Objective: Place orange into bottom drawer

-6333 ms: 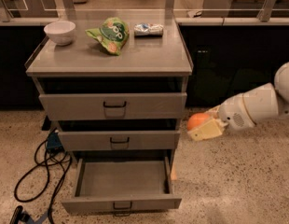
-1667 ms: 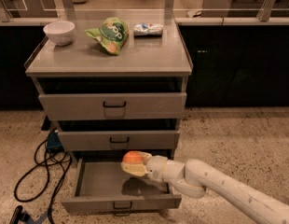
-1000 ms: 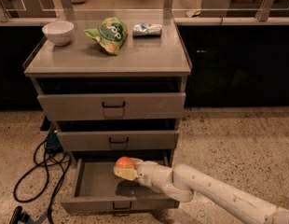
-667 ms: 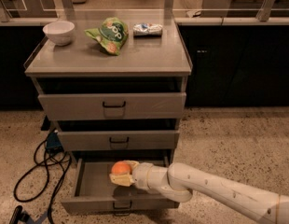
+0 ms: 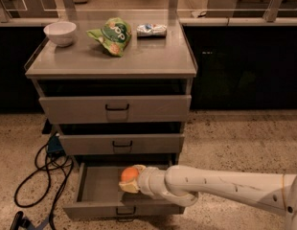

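Note:
The orange (image 5: pixel 129 174) is held in my gripper (image 5: pixel 130 180), which is shut on it. The white arm reaches in from the lower right. The gripper and the orange are over the inside of the bottom drawer (image 5: pixel 98 191), which is pulled out, with its black handle (image 5: pixel 125 211) on the front. The orange sits low, near the drawer's floor; I cannot tell whether it touches it. The two upper grey drawers (image 5: pixel 115 108) are pushed in.
On the cabinet top stand a white bowl (image 5: pixel 60 32), a green snack bag (image 5: pixel 112 35) and a small packet (image 5: pixel 151 29). Black cables (image 5: pixel 40 176) lie on the speckled floor to the left of the cabinet. Dark counters stand behind.
The gripper has carried the orange from the right of the cabinet leftwards and down into the open bottom drawer, and it now sits lower and further left than at first.

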{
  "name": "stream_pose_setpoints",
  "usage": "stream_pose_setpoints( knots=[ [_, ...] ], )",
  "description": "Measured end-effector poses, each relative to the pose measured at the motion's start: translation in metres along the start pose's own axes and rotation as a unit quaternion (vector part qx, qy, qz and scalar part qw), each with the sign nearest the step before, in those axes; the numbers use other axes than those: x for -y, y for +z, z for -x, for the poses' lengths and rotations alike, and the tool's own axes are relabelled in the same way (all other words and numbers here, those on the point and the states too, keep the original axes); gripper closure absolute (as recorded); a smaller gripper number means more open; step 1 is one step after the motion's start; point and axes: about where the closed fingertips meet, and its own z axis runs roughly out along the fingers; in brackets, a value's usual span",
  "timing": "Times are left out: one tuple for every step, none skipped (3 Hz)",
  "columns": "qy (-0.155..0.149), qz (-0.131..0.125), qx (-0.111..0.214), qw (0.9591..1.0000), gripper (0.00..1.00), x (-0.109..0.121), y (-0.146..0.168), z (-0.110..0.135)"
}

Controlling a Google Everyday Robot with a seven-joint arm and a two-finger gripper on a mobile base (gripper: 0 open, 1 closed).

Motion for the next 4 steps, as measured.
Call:
stream_pose_setpoints(
  knots=[
    [0.003,0.000,0.002,1.0000,1.00,0.000,0.000,0.000],
    [0.040,-0.043,0.009,0.9982,1.00,0.045,0.003,-0.015],
    [0.058,-0.127,-0.019,0.9900,1.00,0.118,0.003,-0.035],
    [0.058,-0.127,-0.019,0.9900,1.00,0.118,0.003,-0.035]
  ],
)
